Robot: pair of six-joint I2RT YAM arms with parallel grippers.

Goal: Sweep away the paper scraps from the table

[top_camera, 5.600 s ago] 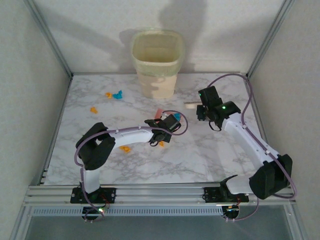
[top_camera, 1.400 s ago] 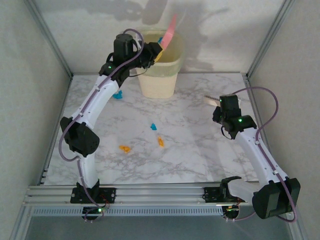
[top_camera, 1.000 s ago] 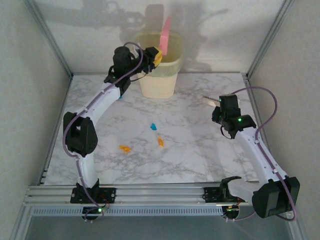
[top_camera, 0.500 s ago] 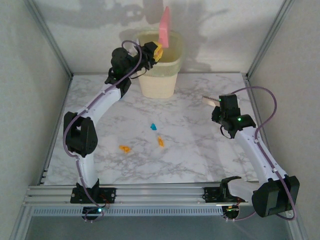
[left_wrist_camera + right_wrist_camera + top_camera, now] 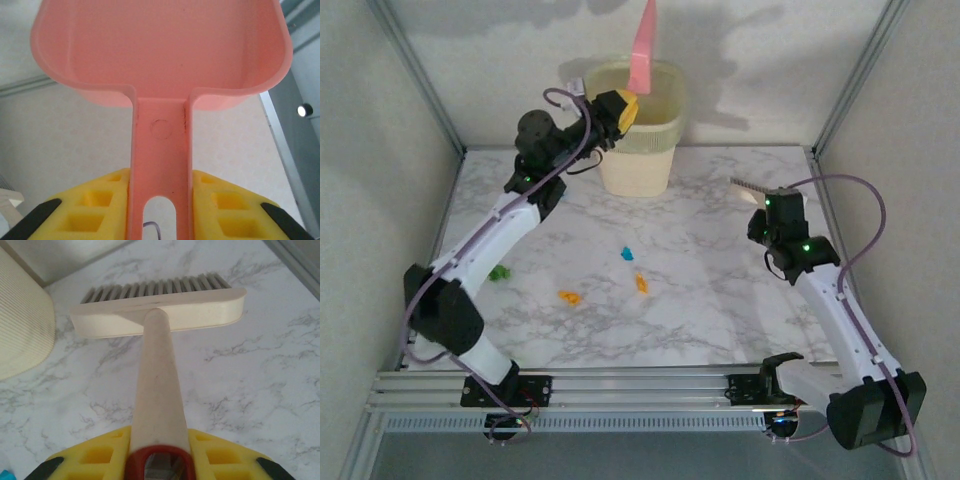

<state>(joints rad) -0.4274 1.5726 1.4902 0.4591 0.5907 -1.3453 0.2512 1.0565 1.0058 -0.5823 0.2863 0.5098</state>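
My left gripper is raised beside the bin and shut on the handle of the pink dustpan, which stands upright above the bin's mouth. In the left wrist view the dustpan looks empty, its handle clamped between the yellow fingers. Paper scraps lie on the table: a blue one, two orange ones and a green one. My right gripper is shut on the brush, held over the table's right side with its bristles pointing away.
The cream bin stands at the back centre against the wall, and its ribbed side appears left of the brush. Aluminium frame posts rise at both back corners. A blue scrap peeks in at the bottom left of the right wrist view.
The left arm has drawn back leftward and lifted the dustpan higher above the bin. A green scrap at the left now shows. The right arm has shifted slightly, brush still held.
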